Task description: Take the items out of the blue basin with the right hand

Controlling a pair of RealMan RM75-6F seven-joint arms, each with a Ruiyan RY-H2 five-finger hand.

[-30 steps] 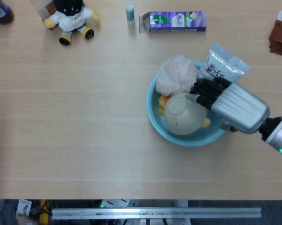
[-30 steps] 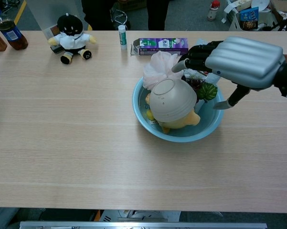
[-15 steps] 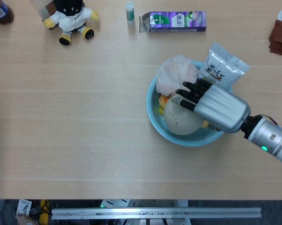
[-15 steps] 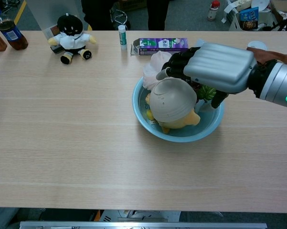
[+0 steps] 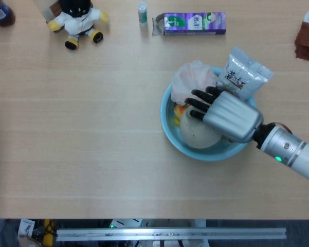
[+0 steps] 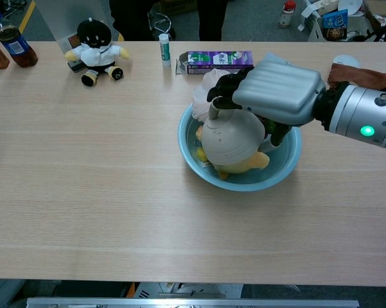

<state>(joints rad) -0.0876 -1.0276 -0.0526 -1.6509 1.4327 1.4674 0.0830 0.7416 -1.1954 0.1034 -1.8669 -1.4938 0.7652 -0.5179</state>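
The blue basin (image 5: 163, 117) (image 6: 244, 185) stands right of the table's middle. In it an upturned beige bowl (image 5: 192, 135) (image 6: 230, 139) lies over a yellow item (image 6: 245, 165). A pale pink mesh bundle (image 5: 193, 79) (image 6: 207, 90) leans on the far rim. A silver snack packet (image 5: 244, 72) sticks out at the back right. My right hand (image 5: 229, 116) (image 6: 272, 90) hovers over the bowl with its fingers (image 5: 197, 104) spread across the bowl's top and its thumb down on the bowl's right side. Whether it touches the bowl is unclear. The left hand is not visible.
A plush doll (image 5: 77, 19) (image 6: 96, 50) sits at the far left. A small white tube (image 5: 142, 13) and a purple carton (image 5: 193, 23) (image 6: 218, 61) lie along the far edge. A brown cloth (image 5: 307, 41) is at the far right, a bottle (image 6: 13, 42) at the far left corner.
My right hand has moved left and down from beside the snack packet to over the upturned bowl. The items in the basin have not shifted.
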